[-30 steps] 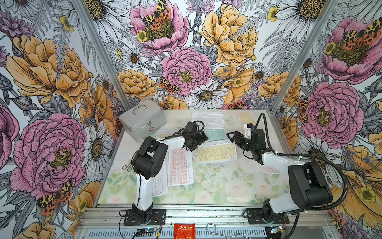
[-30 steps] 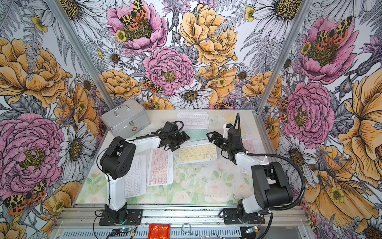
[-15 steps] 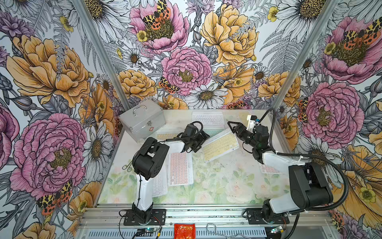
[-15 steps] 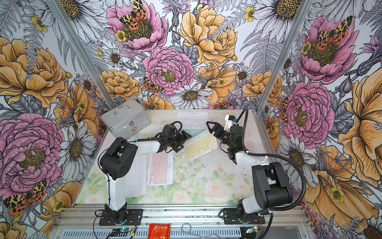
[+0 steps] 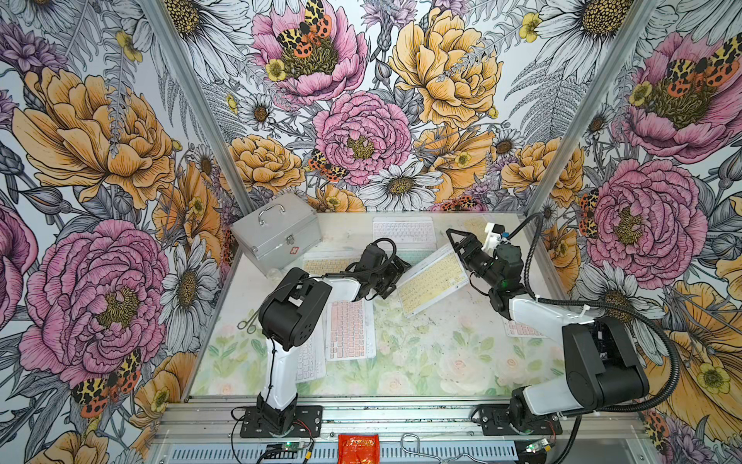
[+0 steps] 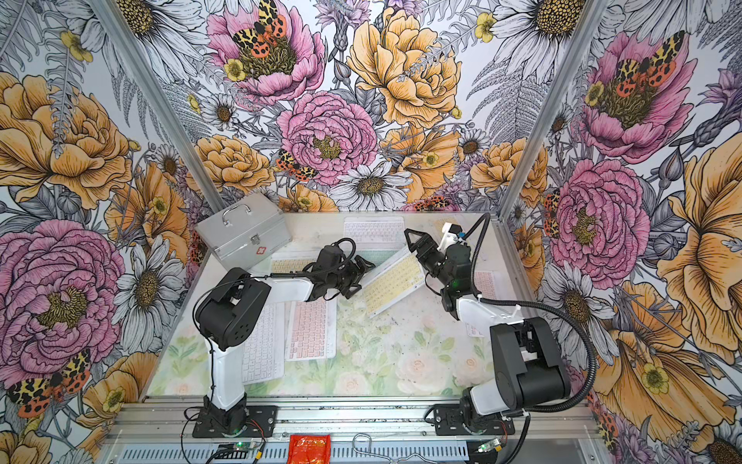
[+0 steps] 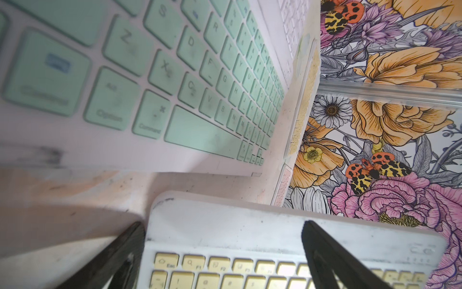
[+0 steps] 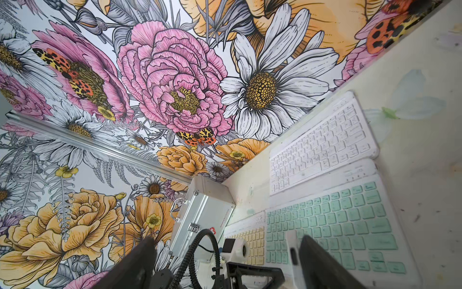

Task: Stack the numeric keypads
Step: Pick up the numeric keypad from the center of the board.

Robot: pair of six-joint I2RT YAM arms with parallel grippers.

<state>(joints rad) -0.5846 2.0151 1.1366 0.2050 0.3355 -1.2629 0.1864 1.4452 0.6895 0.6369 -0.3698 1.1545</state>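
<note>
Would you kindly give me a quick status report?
Left gripper, right gripper open. Yellow keypad angled between them, not yet stacked. Mint keypad lies nearby, flat.

Keypad (image 5: pixel 433 283) between left gripper (image 5: pixel 398 278) and right gripper (image 5: pixel 457 250), case (image 5: pixel 277 235) behind-left

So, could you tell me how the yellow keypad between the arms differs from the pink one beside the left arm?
The yellow keypad has yellow keys, the pink keypad pink ones. The yellow keypad is turned askew to the table; the pink keypad lies square to it. Both are thin rectangles with white frames.
</note>
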